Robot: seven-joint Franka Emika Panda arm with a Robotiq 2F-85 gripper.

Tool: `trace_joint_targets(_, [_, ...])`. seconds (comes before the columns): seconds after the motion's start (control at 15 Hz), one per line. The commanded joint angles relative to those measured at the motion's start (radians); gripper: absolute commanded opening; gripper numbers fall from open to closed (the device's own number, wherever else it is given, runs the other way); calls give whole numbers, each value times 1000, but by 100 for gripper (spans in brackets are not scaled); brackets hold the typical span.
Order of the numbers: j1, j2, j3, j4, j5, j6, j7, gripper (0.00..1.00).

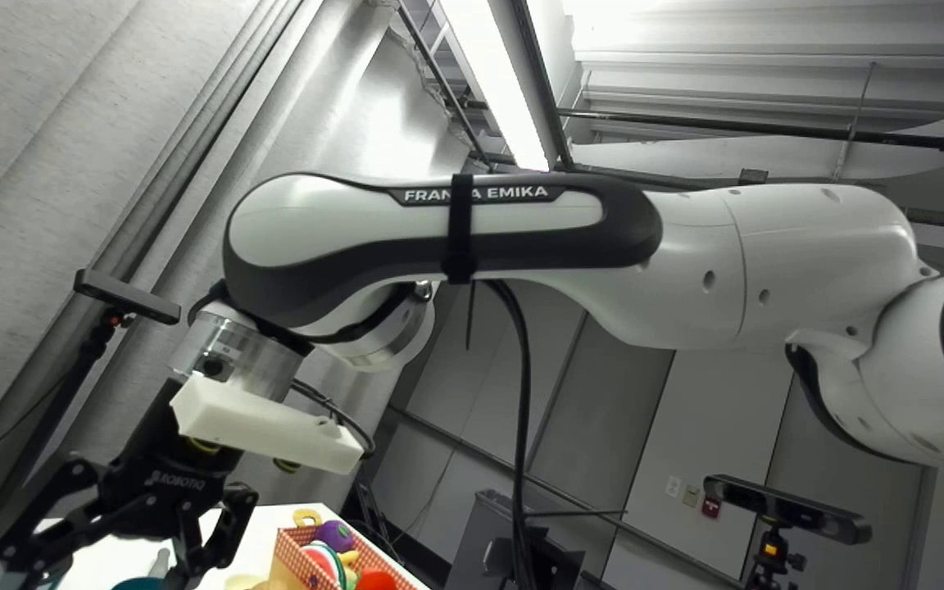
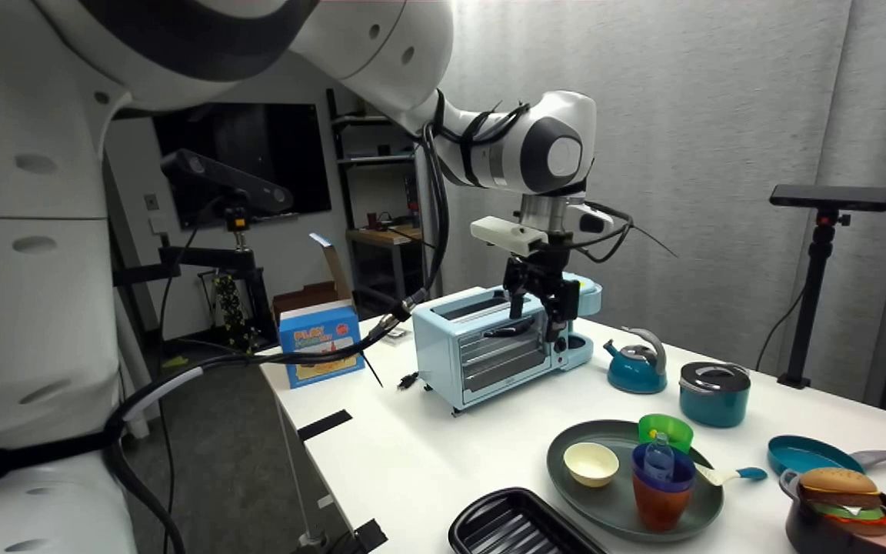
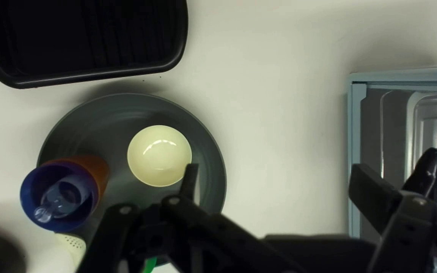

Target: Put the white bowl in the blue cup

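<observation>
Black fingers are spread pretty wide, gripping nothing. Small round cream-white bowl is just chilling on the round dark grey plate, near the blue plastic cup.

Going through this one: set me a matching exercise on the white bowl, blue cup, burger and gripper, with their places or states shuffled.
1. White bowl
2. Blue cup
3. Burger
4. Gripper

A. In the black pot
B. Open
C. Has a clear bottle inside
D. Directly on the grey plate

Pairs: 1-D, 2-C, 3-A, 4-B
</observation>
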Motion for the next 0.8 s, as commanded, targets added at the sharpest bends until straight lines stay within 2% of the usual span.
trace_joint_targets(0.0, [-13,21,-19,-20,-6,13,21,100])
trace_joint_targets(0.33, [-26,42,-41,-90,24,51,29,100])
trace_joint_targets(0.73, [-48,49,-59,-190,116,213,57,100])
